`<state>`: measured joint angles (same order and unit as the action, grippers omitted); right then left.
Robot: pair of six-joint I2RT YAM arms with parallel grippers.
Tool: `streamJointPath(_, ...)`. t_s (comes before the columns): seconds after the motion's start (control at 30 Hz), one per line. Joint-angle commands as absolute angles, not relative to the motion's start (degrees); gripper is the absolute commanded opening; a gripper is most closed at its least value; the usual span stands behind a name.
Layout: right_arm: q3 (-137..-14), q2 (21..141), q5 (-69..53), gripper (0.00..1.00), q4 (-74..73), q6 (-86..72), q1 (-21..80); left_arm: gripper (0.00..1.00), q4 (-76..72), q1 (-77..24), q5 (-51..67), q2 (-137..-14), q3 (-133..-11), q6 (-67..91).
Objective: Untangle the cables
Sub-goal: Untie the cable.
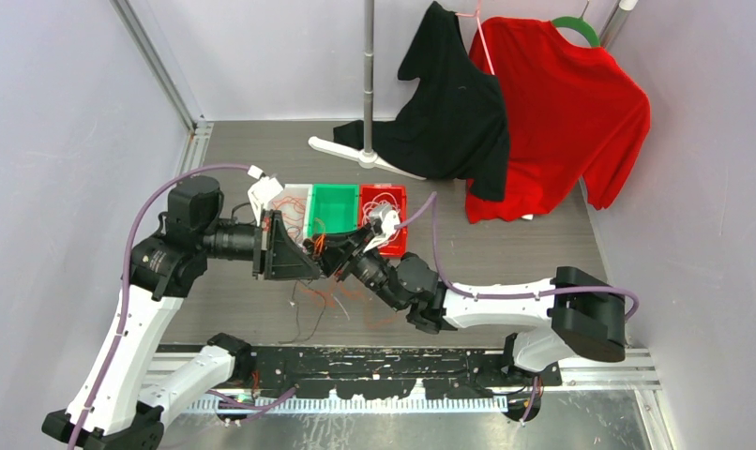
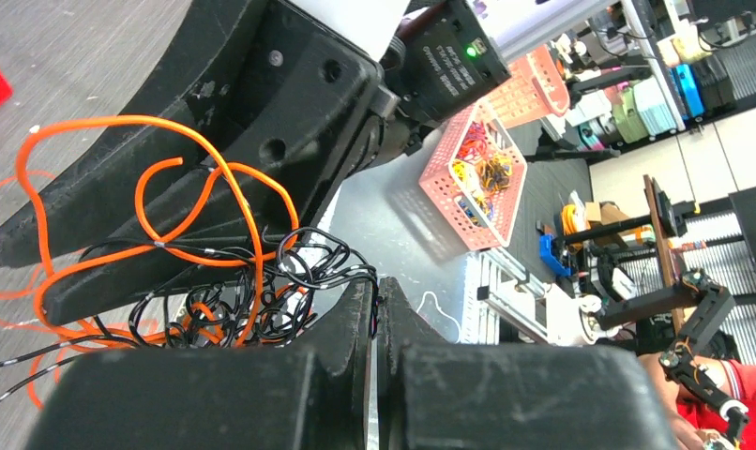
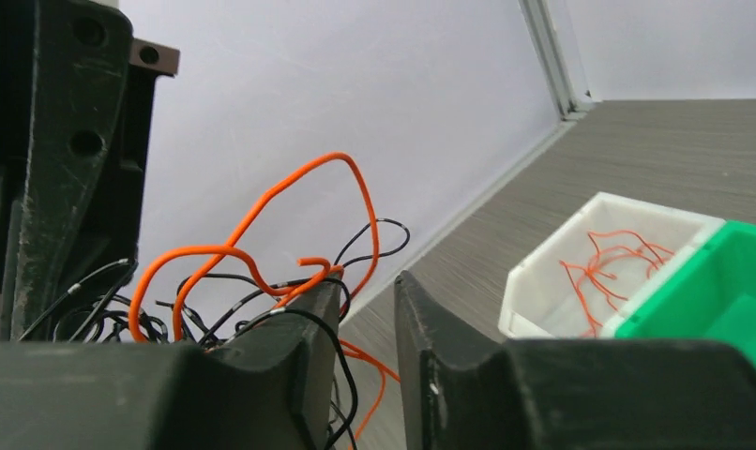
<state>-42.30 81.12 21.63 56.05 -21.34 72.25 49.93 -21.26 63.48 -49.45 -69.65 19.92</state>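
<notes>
Strands of the cables [image 2: 229,305] are hanging as a knot of orange and black loops in the air between the two arms. They are sitting above the counter [image 1: 543,253], with more loose lengths lying on the surface just below. The left end effector [image 2: 375,305] is clenching fully. Since the knot is clinging right at its tips, it is probably pinching a black strand to anchor the bundle so the other arm can pull against it. The right end effector [image 3: 368,286] is standing released, with a clear gap showing between its fingers [image 3: 271,366]. An orange end and a black wire are draping over one of them, but nothing is visibly sitting in the gap. It is likely lining up to take a single strand. Room is lying open toward the near edge and the right side of the counter, which suits drawing a wire out. Behind the knot, the white bin [image 3: 543,300] and green bin [image 3: 703,281] are crowding the far side, so pulling that way is risking a snag on their rims.
</notes>
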Motion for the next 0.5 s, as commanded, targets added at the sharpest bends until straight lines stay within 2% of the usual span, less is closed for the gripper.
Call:
streamJointPath(0.0, -42.9, 79.5, 19.3, 0.28, 63.6, -27.2, 70.8, 0.00, 43.8, -21.3, 70.7, -48.2, -71.0, 25.0)
streamJointPath(0.1, -42.8, 79.3, 20.7, 0.18, 62.1, -27.0, 70.7, 0.00, 43.4, -21.3, 71.3, -48.2, -71.3, 25.6)
streamJointPath(0.2, -41.9, 78.1, 28.1, 0.08, 57.9, -25.7, 70.6, 0.00, 43.5, -21.3, 72.8, -48.2, -72.2, 25.9)
streamJointPath(0.3, -40.6, 76.9, 36.5, 0.08, 52.3, -22.4, 70.4, 0.00, 44.0, -21.3, 74.0, -48.3, -74.5, 25.9)
streamJointPath(0.47, -33.8, 73.4, 52.3, 0.08, 52.4, -17.5, 69.7, 0.00, 50.4, -21.3, 74.1, -49.1, -81.6, 21.5)
